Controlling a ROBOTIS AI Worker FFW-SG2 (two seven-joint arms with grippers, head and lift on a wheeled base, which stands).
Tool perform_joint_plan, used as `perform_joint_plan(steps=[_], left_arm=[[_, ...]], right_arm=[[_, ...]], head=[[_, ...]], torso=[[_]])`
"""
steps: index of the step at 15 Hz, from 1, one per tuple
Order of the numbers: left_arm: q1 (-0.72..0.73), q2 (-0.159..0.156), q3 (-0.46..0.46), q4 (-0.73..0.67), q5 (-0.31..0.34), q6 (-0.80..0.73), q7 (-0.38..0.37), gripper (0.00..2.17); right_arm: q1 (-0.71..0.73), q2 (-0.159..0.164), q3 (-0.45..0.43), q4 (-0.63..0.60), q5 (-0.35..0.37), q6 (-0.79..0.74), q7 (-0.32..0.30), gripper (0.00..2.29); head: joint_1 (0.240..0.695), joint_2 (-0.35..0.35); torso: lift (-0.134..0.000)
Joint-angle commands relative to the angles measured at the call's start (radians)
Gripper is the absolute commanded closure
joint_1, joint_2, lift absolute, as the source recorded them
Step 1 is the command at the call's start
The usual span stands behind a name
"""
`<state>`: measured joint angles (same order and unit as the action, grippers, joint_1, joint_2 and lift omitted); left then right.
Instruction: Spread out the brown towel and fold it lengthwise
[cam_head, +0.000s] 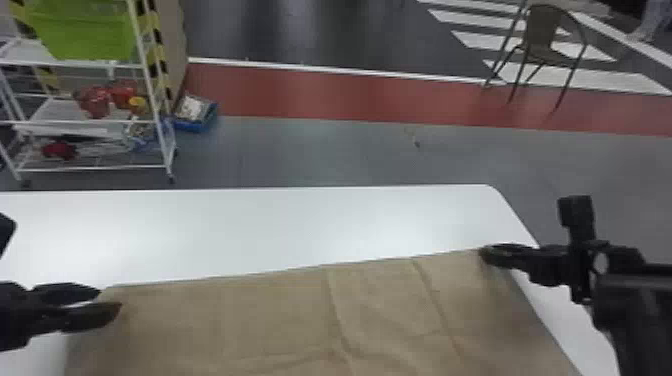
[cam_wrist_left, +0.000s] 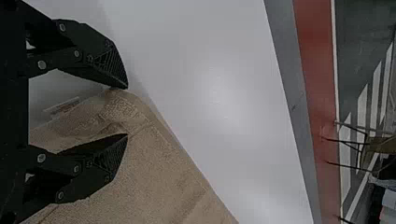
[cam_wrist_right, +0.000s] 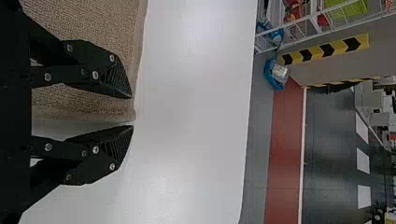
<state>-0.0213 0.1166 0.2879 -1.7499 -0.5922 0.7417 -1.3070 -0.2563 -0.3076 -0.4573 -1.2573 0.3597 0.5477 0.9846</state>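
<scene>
Closing on the brown towel (cam_head: 270, 310), near the right edge of the tabletop (cam_head: 225, 225), is best done squarely; left gripper (cam_head: 111, 298) parted wide, right gripper (cam_wrist_right: 132, 112) less so; around far corners; nothing held.

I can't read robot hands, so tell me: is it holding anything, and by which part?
Nothing is held: the left gripper and right gripper are open, each around a far corner of the brown towel.

The left pincer (cam_head: 111, 299) is black, with silvery screws (cam_wrist_left: 42, 65) and ridged fingers (cam_wrist_left: 110, 64).
</scene>
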Motion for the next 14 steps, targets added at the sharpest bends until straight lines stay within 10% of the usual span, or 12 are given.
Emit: perform_joint_plan(steps=[1, 3, 14], left_arm=[[0.000, 0.000, -0.001, 0.003, -0.001, -0.015, -0.002, 0.62], [0.001, 0.000, -0.006, 0.004, -0.003, -0.037, 0.002, 0.89], [0.001, 0.000, 0.088, -0.051, 0.009, -0.092, 0.005, 1.08]], right_arm=[[0.000, -0.004, -0.001, 0.009, 0.005, -0.015, 0.000, 0.98], [0.002, -0.005, -0.004, 0.012, 0.005, -0.033, 0.000, 1.45], [0.083, 0.016, -0.077, -0.183, -0.048, -0.051, 0.058, 1.31]], head=[[0.695, -0.193], [0.695, -0.195], [0.695, -0.179]], torso=[[-0.122], [-0.122], [-0.122]])
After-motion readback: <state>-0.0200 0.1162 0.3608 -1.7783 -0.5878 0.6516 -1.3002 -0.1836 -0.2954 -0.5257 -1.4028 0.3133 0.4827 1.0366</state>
